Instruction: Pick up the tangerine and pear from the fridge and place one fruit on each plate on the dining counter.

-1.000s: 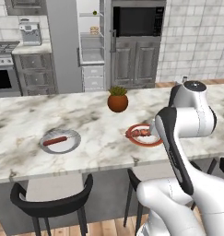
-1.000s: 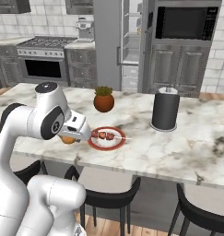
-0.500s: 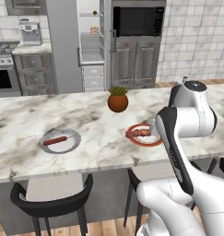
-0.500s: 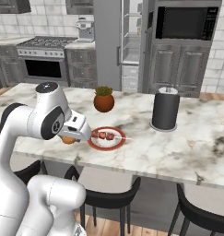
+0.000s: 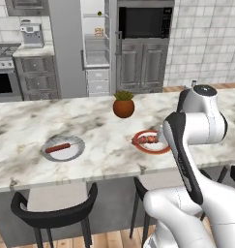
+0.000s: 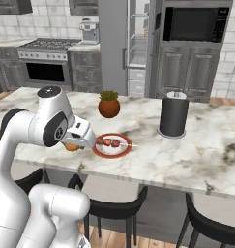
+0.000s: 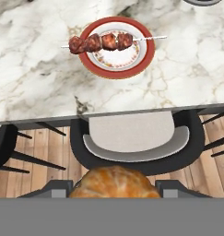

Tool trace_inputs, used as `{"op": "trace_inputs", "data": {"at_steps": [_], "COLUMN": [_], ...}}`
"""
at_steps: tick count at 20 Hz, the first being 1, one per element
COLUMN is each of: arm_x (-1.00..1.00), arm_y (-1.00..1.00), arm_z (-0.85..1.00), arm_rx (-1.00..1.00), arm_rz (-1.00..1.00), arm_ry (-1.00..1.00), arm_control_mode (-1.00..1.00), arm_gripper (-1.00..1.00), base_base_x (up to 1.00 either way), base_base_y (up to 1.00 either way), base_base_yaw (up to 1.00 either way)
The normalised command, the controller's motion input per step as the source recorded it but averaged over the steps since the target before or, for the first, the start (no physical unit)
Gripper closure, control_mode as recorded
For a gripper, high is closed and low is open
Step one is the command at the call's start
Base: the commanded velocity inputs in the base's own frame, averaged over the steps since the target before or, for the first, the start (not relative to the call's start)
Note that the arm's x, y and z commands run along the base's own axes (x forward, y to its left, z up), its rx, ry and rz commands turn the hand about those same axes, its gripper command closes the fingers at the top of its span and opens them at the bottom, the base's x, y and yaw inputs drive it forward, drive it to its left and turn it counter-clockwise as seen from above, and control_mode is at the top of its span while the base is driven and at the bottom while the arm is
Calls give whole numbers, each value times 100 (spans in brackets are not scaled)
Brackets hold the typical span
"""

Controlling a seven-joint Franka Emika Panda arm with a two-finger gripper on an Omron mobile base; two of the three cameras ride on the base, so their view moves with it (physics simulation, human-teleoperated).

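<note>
The tall grey-steel fridge (image 5: 73,46) stands at the back of the kitchen with its door open, pale shelves and white drawers showing. In front of it runs the long counter (image 5: 97,131) with a white-grey veined marble top and a dark grey base, black stools (image 5: 53,215) tucked under its near edge. A black cylindrical canister (image 6: 173,115) stands on the counter toward the right in the right base view. An orange-brown round pot with green leaves (image 5: 124,105) sits near the counter's middle. The pale grey round plate (image 5: 64,147) lies to the left, a red sausage-like stick on it. The round plate with a reddish rim (image 7: 117,47) lies nearer the arm, carrying a skewer of browned meat pieces (image 7: 102,42). The pincer (image 6: 75,144) hangs at the counter's near edge, just beside the red-rimmed plate, closed on the small round orange tangerine (image 7: 114,183). In the hand view the fruit sits between the dark tips, above a stool seat and the wooden floor.
</note>
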Motion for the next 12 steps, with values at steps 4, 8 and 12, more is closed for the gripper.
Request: {"op": "trace_inputs", "data": {"at_steps": [4,8,12], "arm_x": [48,54,48], "arm_y": [0,-13,-15], "arm_z": [0,0,-3], "arm_rx": [0,0,0], "arm_rz": [1,6,3], "arm_ry": [0,1,10], "arm_control_mode": [-100,-100,-100], "arm_gripper": [100,100,100], "base_base_x": [13,0,0], "base_base_y": [0,0,0], "base_base_yaw": [0,0,0]}}
